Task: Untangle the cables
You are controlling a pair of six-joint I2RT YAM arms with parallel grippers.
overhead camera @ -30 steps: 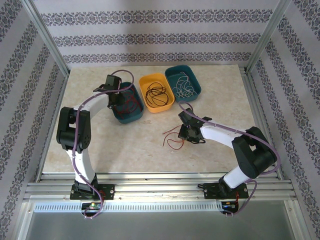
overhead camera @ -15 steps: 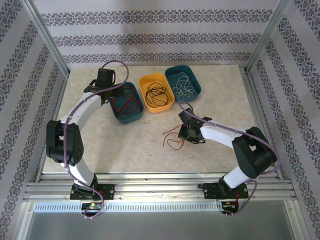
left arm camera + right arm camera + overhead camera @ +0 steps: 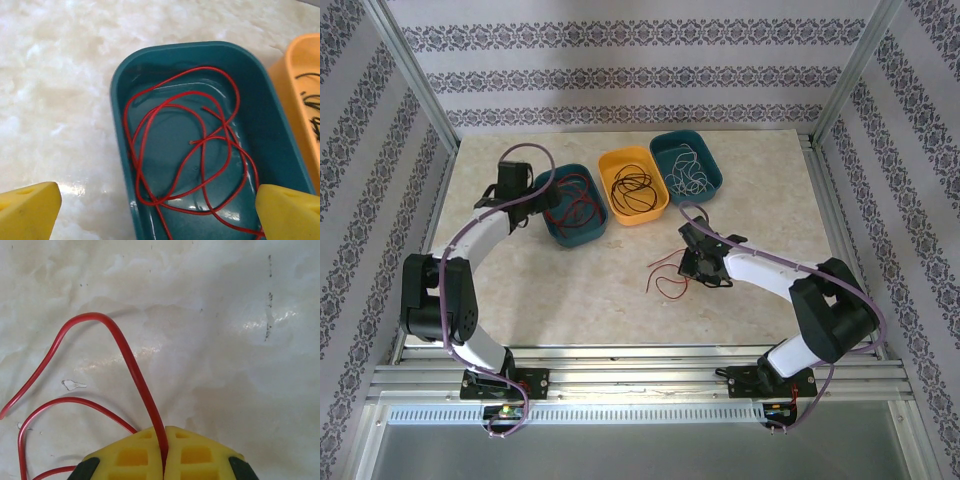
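A loose red cable (image 3: 663, 276) lies on the marble table, and my right gripper (image 3: 697, 266) is shut on it. In the right wrist view the red cable (image 3: 131, 365) runs up out of the closed yellow fingertips (image 3: 195, 452) of the right gripper (image 3: 164, 441) and bends left. Red cables (image 3: 192, 150) lie looped in the left teal tray (image 3: 120, 100). My left gripper (image 3: 157, 215) hangs open above that tray's left rim, holding nothing. From above, the left gripper (image 3: 542, 196) sits at the left rim of the tray (image 3: 582, 235).
A yellow tray (image 3: 655, 208) holds black cables (image 3: 632, 186). The right teal tray (image 3: 712, 175) holds white cables (image 3: 686, 172). Patterned walls and metal frame posts ring the table. Bare marble lies left of the trays and along the front.
My left gripper has opened and risen above the left teal tray, leaving red cables inside. The right gripper has stayed on the red cable on the table.
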